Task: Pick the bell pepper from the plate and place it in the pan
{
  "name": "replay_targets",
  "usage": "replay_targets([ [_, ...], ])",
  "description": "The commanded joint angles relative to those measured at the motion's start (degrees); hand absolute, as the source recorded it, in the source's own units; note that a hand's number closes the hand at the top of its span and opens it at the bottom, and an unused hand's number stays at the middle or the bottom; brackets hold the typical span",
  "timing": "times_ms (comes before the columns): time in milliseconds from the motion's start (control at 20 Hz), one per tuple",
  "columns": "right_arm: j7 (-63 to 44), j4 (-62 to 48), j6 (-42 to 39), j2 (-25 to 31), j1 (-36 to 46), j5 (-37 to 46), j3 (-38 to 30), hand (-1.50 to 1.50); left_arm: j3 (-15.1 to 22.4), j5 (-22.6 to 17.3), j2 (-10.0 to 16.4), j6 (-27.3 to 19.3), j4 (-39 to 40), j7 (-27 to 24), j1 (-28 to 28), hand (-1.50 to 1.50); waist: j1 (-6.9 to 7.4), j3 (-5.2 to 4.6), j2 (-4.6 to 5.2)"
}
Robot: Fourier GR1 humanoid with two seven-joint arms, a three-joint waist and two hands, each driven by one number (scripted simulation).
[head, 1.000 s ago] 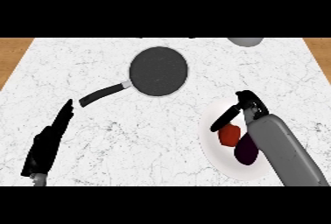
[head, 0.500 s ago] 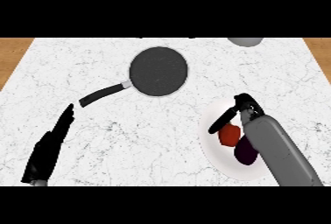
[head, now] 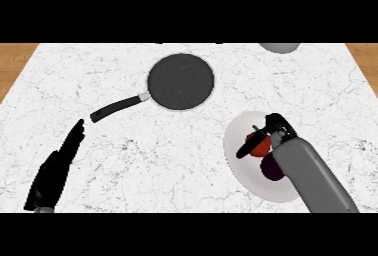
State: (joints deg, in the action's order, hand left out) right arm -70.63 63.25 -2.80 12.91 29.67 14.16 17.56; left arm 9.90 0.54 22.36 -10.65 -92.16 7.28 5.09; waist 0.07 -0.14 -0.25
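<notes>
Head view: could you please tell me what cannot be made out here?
1. The bell pepper is partly covered by the right hand; whether it is gripped cannot be told.
2. A dark purple thing on the plate lies half under the right forearm; it cannot be identified.
3. A grey object is cut off by the top edge.

A white, grey-veined marble worktop (head: 162,160) fills most of the view, with brown wood (head: 15,60) showing past both its side edges. A pale grey rounded object (head: 279,47) sits at its far edge, cut off. A small dark purple item (head: 269,169) lies lower right, partly hidden.
</notes>
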Motion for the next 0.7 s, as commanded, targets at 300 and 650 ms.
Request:
replay_targets([
  [300, -6.88, 0.45, 6.03, -5.31, -2.38, 5.4, -1.57, 1.5, -1.64, 0.07, -0.59, 1.82, -0.27, 1.31, -1.36, 0.0, -0.02, 0.12, 0.16],
  [650, -3.82, 1.2, 7.32, -7.57, -4.95, 7.03, -4.11, 1.5, -1.51, 1.02, -2.03, 1.77, 0.91, -1.21, 0.66, 0.0, -0.04, 0.1, 0.16],
])
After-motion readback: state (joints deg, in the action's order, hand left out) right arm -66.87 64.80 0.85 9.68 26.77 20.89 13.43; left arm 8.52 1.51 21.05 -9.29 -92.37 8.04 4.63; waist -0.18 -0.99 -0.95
